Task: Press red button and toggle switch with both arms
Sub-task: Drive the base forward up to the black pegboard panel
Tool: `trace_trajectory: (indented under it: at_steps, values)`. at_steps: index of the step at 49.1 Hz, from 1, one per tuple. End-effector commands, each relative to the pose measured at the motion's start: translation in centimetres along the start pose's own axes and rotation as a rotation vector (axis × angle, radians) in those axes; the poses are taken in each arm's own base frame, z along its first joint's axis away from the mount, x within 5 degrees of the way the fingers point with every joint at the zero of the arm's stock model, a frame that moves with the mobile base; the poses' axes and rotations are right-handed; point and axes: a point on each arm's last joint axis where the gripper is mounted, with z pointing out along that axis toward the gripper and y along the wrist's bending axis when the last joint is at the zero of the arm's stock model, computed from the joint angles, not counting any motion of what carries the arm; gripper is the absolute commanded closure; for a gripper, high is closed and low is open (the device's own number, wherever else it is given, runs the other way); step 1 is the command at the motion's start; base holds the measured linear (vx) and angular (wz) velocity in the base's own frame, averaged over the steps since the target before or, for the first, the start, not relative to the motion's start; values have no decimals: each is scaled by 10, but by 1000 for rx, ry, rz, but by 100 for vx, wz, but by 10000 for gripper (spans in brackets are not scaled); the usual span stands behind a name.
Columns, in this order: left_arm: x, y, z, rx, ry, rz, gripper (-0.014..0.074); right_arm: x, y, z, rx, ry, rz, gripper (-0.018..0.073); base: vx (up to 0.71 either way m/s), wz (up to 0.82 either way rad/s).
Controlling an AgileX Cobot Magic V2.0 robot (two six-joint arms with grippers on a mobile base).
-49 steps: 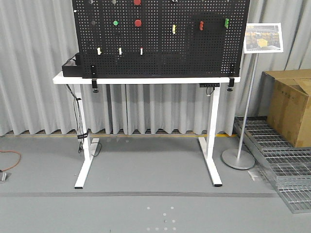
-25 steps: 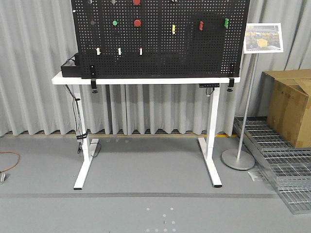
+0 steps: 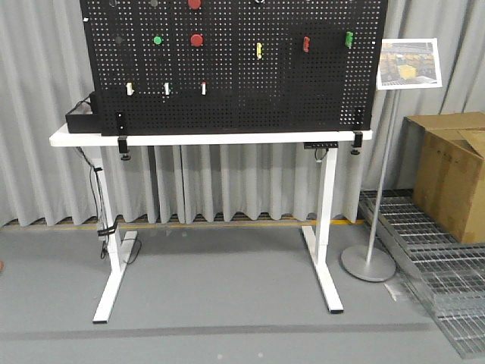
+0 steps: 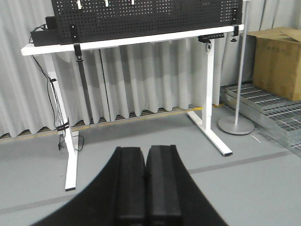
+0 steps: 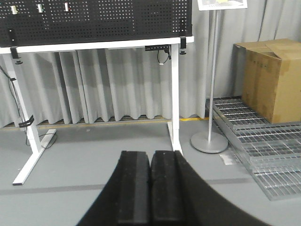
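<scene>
1. My left gripper [image 4: 146, 157]: both black fingers are pressed flat together with no gap, and nothing is held. It hangs over the grey floor [image 4: 141, 136], well apart from the bench.
2. My right gripper [image 5: 150, 160]: same condition, with the fingers fully together and empty.
3. Ahead stands a white table [image 3: 227, 138] on two legs with long feet. A black pegboard [image 3: 250, 91] stands upright on it, clamped at both lower corners.
4. The red button [image 3: 197, 39] sits in the board's upper left area, just right of a green button [image 3: 158, 40]. A second red button [image 3: 195, 3] lies directly above it, cut by the frame's top edge.
5. The toggle switch: I cannot pick it out at this range.
6. Below the buttons, three white rocker switches [image 3: 167, 89] form a row. A yellow clip [image 3: 259, 51] is mounted to the right of the red button.
7. Right of the table are a sign stand [image 3: 379, 174], a cardboard box [image 3: 447, 178] and metal grating [image 3: 432, 262]. A grey curtain [image 3: 45, 114] hangs behind everything.
</scene>
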Motion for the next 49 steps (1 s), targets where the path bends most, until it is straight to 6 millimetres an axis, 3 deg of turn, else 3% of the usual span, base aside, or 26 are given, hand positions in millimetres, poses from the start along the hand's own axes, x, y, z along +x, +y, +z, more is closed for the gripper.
trace_trajectory:
  at_steps: [1,49]
  values:
    - [3,1,1,-12,-65,-8,594,-5,0,-1,5,-91,-14,562,36,1]
    - [3,1,1,-12,-65,-8,594,-5,0,-1,5,-91,-14,562,46,1]
